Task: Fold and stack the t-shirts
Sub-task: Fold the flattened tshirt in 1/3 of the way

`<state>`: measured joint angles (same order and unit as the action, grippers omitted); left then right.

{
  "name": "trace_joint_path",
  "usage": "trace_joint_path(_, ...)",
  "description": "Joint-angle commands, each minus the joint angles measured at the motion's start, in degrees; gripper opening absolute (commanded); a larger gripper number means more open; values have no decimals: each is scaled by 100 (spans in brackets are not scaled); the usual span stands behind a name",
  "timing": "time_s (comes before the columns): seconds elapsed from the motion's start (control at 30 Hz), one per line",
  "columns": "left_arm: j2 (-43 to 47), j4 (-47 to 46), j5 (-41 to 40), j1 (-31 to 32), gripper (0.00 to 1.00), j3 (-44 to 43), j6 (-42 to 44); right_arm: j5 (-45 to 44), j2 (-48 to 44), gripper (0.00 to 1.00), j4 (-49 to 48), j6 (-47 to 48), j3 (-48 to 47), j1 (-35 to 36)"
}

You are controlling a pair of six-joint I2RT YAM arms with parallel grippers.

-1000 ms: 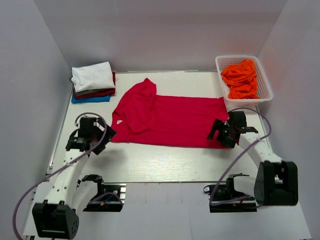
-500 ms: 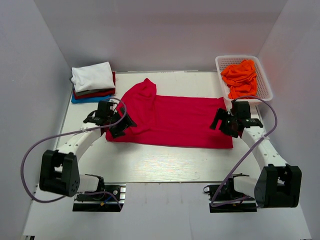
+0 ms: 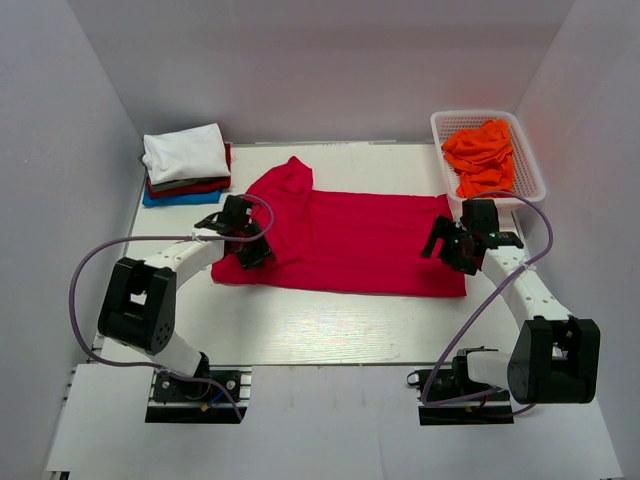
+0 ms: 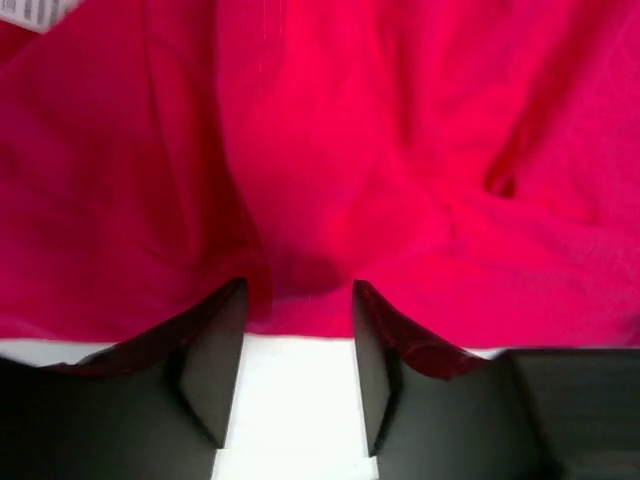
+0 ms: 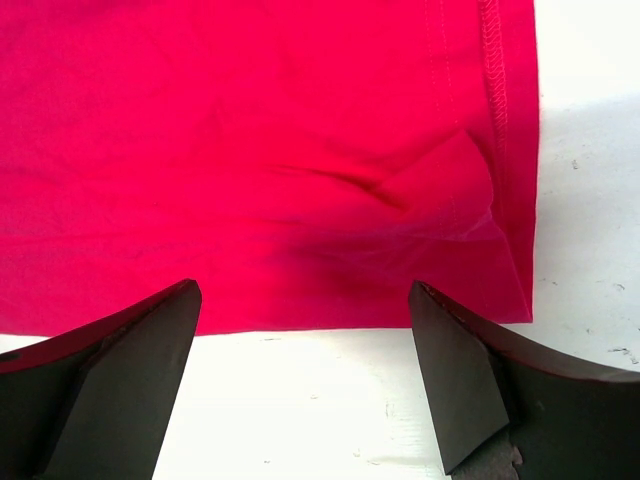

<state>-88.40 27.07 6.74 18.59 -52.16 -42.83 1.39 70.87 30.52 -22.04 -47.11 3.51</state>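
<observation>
A crimson-red t-shirt (image 3: 350, 235) lies spread across the table, its upper part folded over at the left. My left gripper (image 3: 246, 243) sits at the shirt's near-left edge. In the left wrist view its jaws (image 4: 299, 285) stand narrowed but apart, tips at the cloth's edge (image 4: 400, 150), white table showing between them. A white neck label (image 4: 35, 10) peeks in at that view's top left. My right gripper (image 3: 456, 248) is wide open at the near-right hem corner; its fingers (image 5: 302, 287) hover above the hem edge (image 5: 250, 130) without closing on it.
A folded stack (image 3: 185, 165), white on top of dark red and blue, sits at the back left. A white basket (image 3: 440, 125) holding orange shirts (image 3: 483, 155) stands at the back right. White walls close in on three sides.
My left arm has swung forward and right from the table's left onto the shirt's edge, and its jaws have narrowed. My right gripper moved slightly up along the hem, still wide open.
</observation>
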Motion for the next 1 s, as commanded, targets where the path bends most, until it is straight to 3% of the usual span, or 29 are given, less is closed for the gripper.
trace_joint_path(0.0, -98, -141, -348, 57, 47, -294, 38, -112, -29, 90, 77, 16, -219, -17)
trace_joint_path(0.07, -352, -193, -349, 110, 37, -513, 38, -304, -29, 90, 94, 42, -228, -17)
trace_joint_path(0.2, -634, -18, -402, 163, 0, -883, 90, -429, -73, 90, 164, 77, -263, -17)
trace_joint_path(0.37, -783, 87, -402, 276, 0, -1444, 485, -447, -126, 90, 208, 112, -237, -17)
trace_joint_path(0.5, -1327, 367, -402, 338, 4, -2060, 951, -490, -91, 90, 402, 112, -342, -26)
trace_joint_path(0.7, -2725, 1299, -271, 566, 28, -3947, 2135, -622, -179, 90, 604, 139, -404, -17)
trace_joint_path(0.8, -3104, 1433, -210, 716, 31, -4530, 2602, -657, -223, 90, 630, 174, -395, -34)
trace_joint_path(0.93, -3473, 1809, -41, 874, 63, -5145, 3043, -605, -232, 90, 648, 183, -421, -8)
trace_joint_path(0.97, -3534, 1898, -94, 953, 64, -5355, 3044, -605, -240, 90, 657, 174, -413, -25)
